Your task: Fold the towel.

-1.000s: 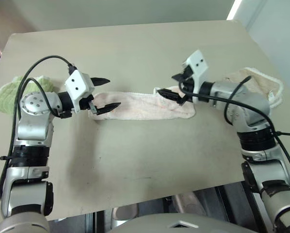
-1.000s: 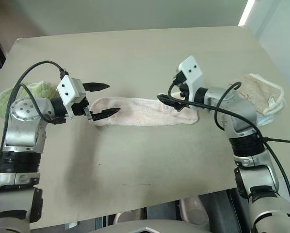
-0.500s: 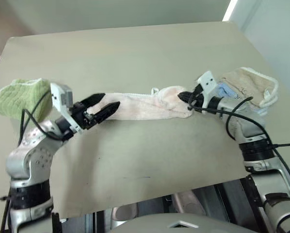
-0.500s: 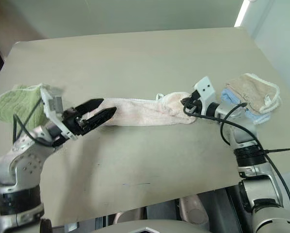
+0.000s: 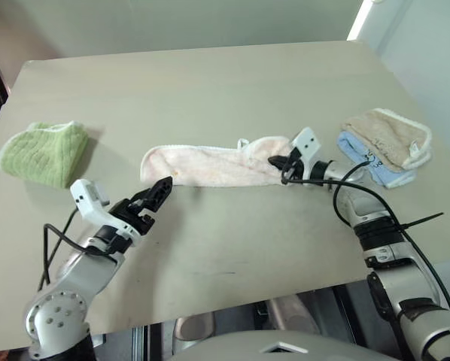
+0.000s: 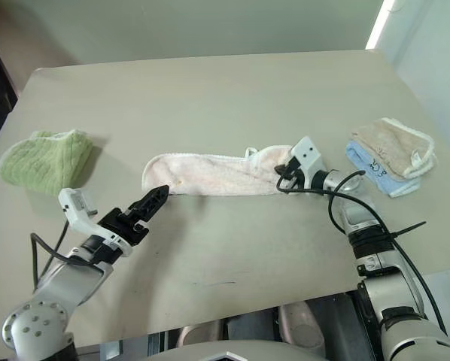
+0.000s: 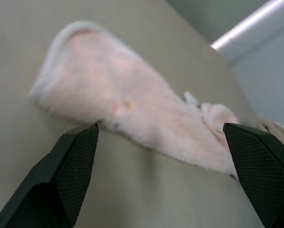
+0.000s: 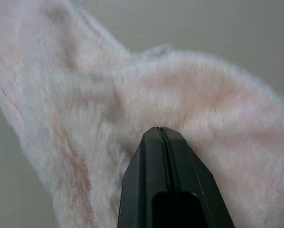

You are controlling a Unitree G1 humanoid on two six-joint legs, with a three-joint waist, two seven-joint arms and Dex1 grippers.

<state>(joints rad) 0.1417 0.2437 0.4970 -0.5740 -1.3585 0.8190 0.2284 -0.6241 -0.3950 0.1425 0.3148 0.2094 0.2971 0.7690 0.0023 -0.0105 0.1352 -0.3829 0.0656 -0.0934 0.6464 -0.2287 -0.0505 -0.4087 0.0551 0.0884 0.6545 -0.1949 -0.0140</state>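
The pale pink towel (image 5: 210, 165) lies stretched in a long strip across the middle of the table, its white loop (image 5: 242, 142) sticking out at the far edge. My right gripper (image 5: 278, 162) sits low at the strip's bunched right end. In the right wrist view its fingers (image 8: 159, 156) are pressed together, their tips buried in the pink pile (image 8: 203, 95). My left gripper (image 5: 159, 192) hovers open just short of the towel's left end, a little nearer to me. Its two fingertips (image 7: 80, 147) stand wide apart with nothing between them.
A folded green towel (image 5: 37, 150) rests at the table's left side. At the right, a beige towel (image 5: 387, 131) lies stacked on a light blue one (image 5: 375, 167), close behind my right arm. The table's front edge (image 5: 232, 304) runs near my arms.
The right gripper sank onto the towel's right end and shut there. The left arm pulled back and down from the towel's left end, rolling its wrist, still open.
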